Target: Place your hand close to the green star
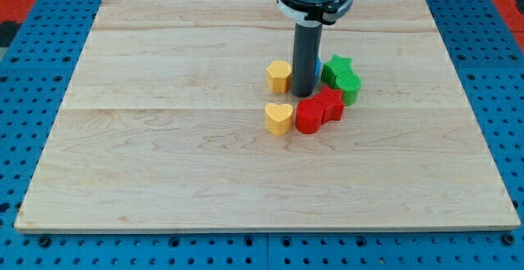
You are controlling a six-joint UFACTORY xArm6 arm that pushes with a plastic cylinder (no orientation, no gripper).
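Note:
The green star (pixel 336 68) lies right of the board's centre, touching a second green block (pixel 347 84) just below it. My tip (pixel 303 95) stands a short way to the star's left, between a yellow block (pixel 280 75) and the green pair. A blue block (pixel 317 66) shows only as a sliver behind the rod. Two red blocks (pixel 318 110) sit just below the tip, and a yellow heart (pixel 279 118) lies to their left.
The blocks form one tight cluster on the wooden board (pixel 164 139). A blue pegboard surface (pixel 499 82) surrounds the board on all sides.

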